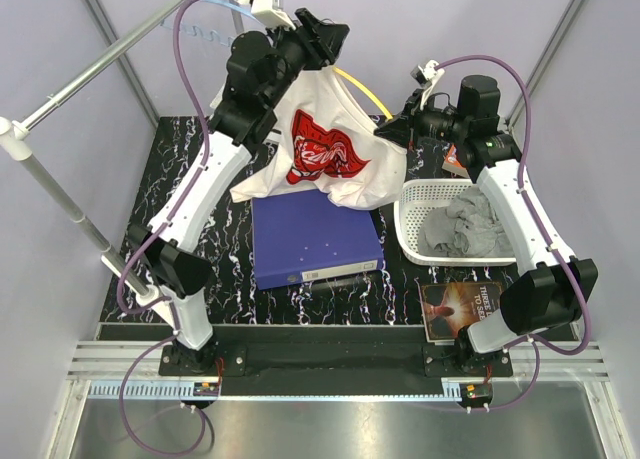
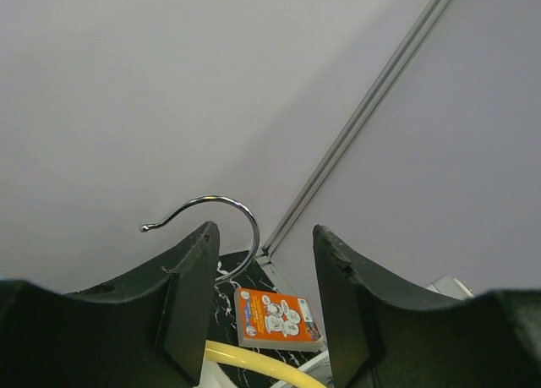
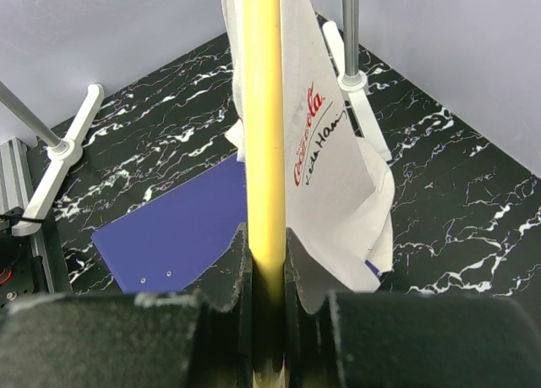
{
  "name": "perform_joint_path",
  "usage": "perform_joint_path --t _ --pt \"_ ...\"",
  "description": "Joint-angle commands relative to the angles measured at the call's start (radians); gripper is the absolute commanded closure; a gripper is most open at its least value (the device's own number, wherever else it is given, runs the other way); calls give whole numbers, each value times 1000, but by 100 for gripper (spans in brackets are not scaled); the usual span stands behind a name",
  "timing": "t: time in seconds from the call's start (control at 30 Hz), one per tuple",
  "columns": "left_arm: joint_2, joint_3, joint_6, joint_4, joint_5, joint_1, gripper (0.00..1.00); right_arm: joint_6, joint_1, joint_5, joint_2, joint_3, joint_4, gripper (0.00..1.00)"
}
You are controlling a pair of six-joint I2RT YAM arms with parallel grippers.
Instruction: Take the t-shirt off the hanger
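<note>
Above table (image 1: 200, 169), limp white t-shirt (image 1: 320, 159), yellow hanger (image 3: 262, 151), perhaps plastic

The left arm (image 1: 205, 184) climbs from its base at the near left, bends at the elbow and reaches high toward the back middle; its end effector (image 2: 266, 236) has the fingers spread apart, gripping nothing; the right arm (image 1: 525, 214) rises from the near right and leans inward; its end effector (image 3: 266, 257) is clamped tight on the yellow hanger (image 3: 258, 109).

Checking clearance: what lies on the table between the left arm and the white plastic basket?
A flat blue binder, seen in the top view partly behind the white t-shirt.
</note>
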Motion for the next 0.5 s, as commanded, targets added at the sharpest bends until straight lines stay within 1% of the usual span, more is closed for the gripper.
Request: perform_joint_path --t 0.0,0.17,0.23,0.27,0.3,0.4,0.43,0.47 --pt "44 58 -25 51 -15 5 48 -3 5 -47 -27 60 81 100" --pt "86 96 -37 51 -10 5 49 -3 5 -61 -24 72 76 100" --pt "94 98 -39 74 -12 5 53 -11 7 -68 -21 80 65 100" --pt "97 101 -39 80 -12 5 57 -14 5 -70 -20 81 64 100" --pt "101 101 -34 94 -12 5 67 -22 7 -70 -20 80 61 100" --pt "112 113 -30 115 -8 3 77 -52 5 -50 -15 83 50 100" --pt "115 116 -28 123 -13 3 87 -62 5 -38 -8 87 42 100" --pt "118 117 -22 134 -15 3 93 -71 5 -35 -3 95 38 100"
